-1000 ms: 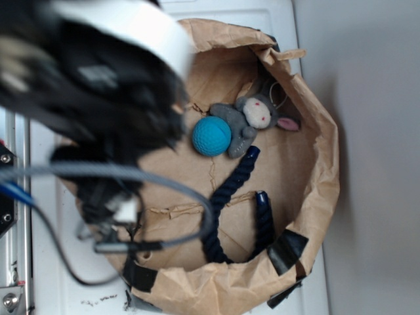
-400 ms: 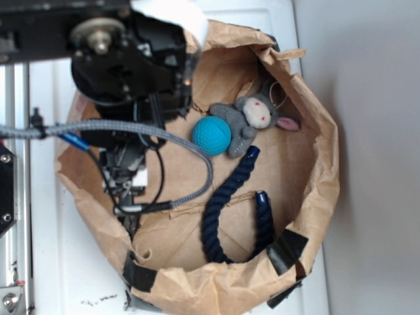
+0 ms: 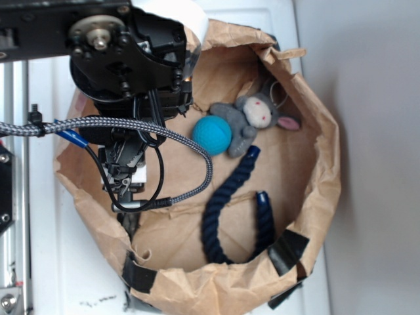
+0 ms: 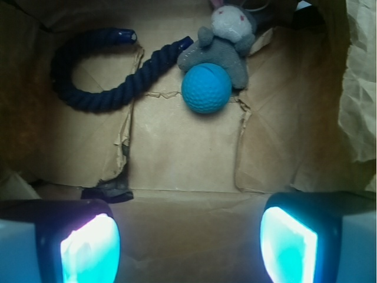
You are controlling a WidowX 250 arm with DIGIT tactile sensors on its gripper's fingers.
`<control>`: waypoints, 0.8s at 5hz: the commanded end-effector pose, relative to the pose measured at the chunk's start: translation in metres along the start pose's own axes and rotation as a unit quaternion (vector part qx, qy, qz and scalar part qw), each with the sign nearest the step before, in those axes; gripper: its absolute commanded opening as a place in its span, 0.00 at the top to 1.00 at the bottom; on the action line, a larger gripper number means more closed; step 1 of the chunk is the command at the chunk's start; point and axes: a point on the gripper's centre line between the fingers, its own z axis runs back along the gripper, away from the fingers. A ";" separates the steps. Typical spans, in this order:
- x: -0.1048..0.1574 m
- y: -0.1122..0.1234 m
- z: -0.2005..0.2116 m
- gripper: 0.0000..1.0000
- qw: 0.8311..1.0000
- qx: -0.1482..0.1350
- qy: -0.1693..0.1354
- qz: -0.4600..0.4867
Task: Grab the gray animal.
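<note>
Wrist view showed the tool (image 4: pixel 188 239) open and empty at bottom frame; the gray plush animal (image 4: pixel 222 42) lay straight ahead at top centre, body upright, touching the teal ball (image 4: pixel 206 88) in front.

**me:** ok so I'm looking down into a crumpled brown paper bag (image 3: pixel 308 216), black tape patches on its rim.

**you:** anything lying in there?

**me:** a teal-blue ball (image 3: pixel 212 136), dimpled like a golf ball, plus a dark navy rope (image 3: pixel 226 197) curled in a U on the creased bottom. White surface (image 3: pixel 65 275) underneath the bag.
</note>
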 end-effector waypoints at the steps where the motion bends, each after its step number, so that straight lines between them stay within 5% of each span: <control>1: 0.035 0.008 -0.008 0.00 0.999 0.008 -0.017 0.036; 3: 0.062 0.002 -0.029 0.00 0.995 -0.006 -0.039 0.096; 4: 0.049 0.010 -0.034 0.00 0.989 -0.053 -0.090 0.107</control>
